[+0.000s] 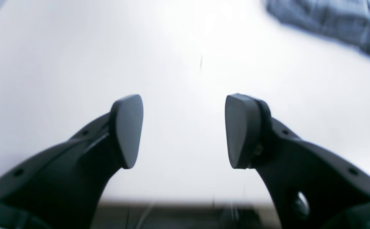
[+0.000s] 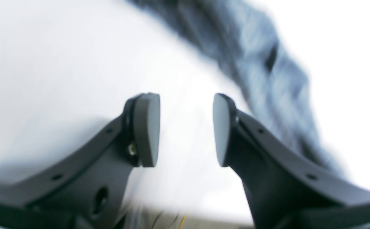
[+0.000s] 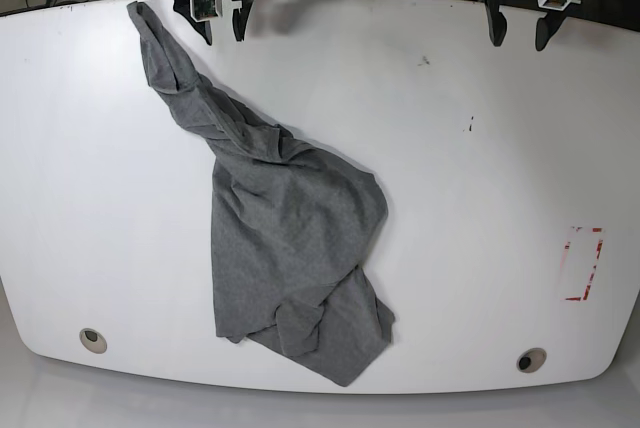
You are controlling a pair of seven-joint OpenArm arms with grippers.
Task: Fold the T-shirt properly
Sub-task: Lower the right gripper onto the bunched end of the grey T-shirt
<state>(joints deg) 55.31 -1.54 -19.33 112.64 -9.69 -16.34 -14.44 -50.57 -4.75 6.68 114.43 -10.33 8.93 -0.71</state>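
Base view | T-shirt (image 3: 285, 238) crumpled mid-table (image 3: 480, 198) | both side edges bare

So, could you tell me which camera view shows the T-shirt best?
The base view: the whole T-shirt lies crumpled across the white table. The left wrist view catches only a blurred corner; the right wrist view shows a blurred strip.

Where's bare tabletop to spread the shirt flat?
Widest free patch: right of the T-shirt, running to the red marking and up toward the left gripper. A narrower strip lies left of the shirt. Crowded: by the right gripper, where cloth bunches.
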